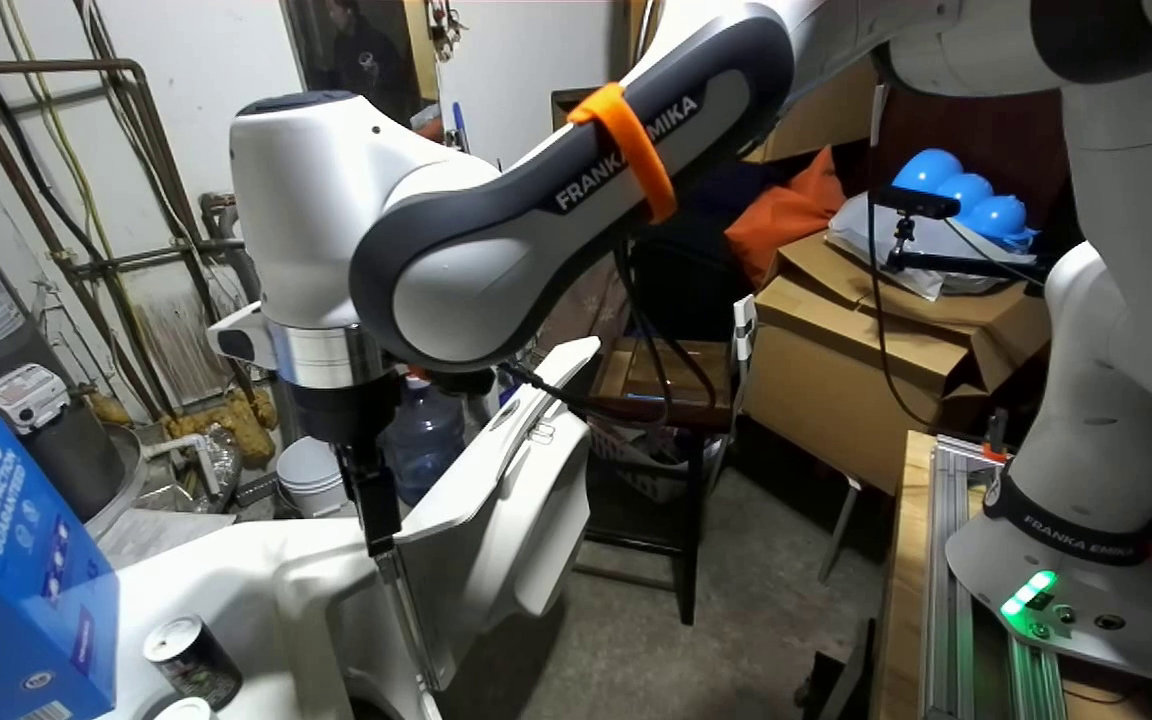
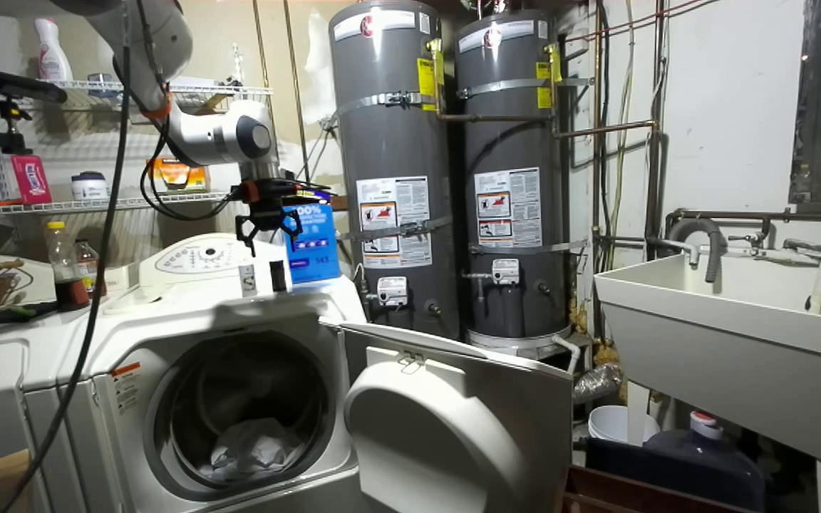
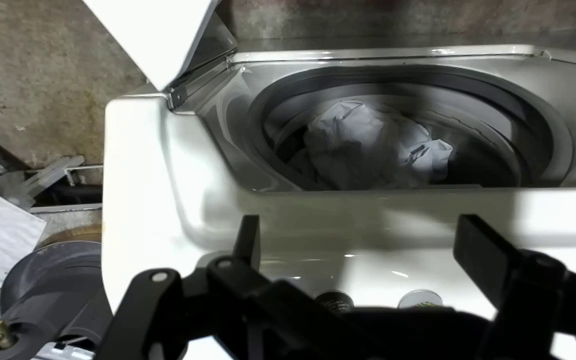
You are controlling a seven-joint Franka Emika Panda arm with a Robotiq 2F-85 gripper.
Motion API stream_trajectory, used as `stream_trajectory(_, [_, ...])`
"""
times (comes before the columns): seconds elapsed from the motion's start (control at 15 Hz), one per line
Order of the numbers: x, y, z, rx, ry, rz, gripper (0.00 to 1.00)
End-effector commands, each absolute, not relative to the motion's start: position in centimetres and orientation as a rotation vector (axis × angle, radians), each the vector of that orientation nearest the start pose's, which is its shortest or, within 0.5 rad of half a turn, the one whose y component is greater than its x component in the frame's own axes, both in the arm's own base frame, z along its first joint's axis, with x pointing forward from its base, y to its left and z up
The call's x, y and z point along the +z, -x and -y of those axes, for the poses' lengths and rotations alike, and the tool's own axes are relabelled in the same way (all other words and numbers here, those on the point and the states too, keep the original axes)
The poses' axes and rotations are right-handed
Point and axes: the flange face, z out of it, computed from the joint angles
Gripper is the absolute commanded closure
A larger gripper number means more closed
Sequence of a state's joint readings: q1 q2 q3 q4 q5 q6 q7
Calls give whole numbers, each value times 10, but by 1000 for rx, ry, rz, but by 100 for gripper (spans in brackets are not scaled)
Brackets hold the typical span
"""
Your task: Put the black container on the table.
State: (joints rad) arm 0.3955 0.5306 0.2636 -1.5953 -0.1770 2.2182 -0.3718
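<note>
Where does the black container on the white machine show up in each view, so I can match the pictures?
In an exterior view: black container, lower left, beside the blue box.
In an exterior view: black container, left of centre, just right of a pale can.
Wrist view: black container, low, just right of centre, partly hidden.
Shared landmark: the open white door, in all three views.
</note>
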Motion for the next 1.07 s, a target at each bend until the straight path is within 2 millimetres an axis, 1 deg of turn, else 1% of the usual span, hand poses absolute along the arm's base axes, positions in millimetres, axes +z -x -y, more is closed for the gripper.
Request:
stream_trajectory(0.0, [344, -573, -402, -179, 2687, 1619, 0])
stream_trajectory(0.47, [345, -574, -401, -180, 2689, 1616, 0])
stream_trajectory(0.6, [340, -583, -406, -267, 2663, 1569, 0])
stream_trajectory(0.8, [331, -599, -412, -404, 2636, 1611, 0])
stream_trajectory(1.0, [326, -613, -417, -498, 2602, 1577, 0])
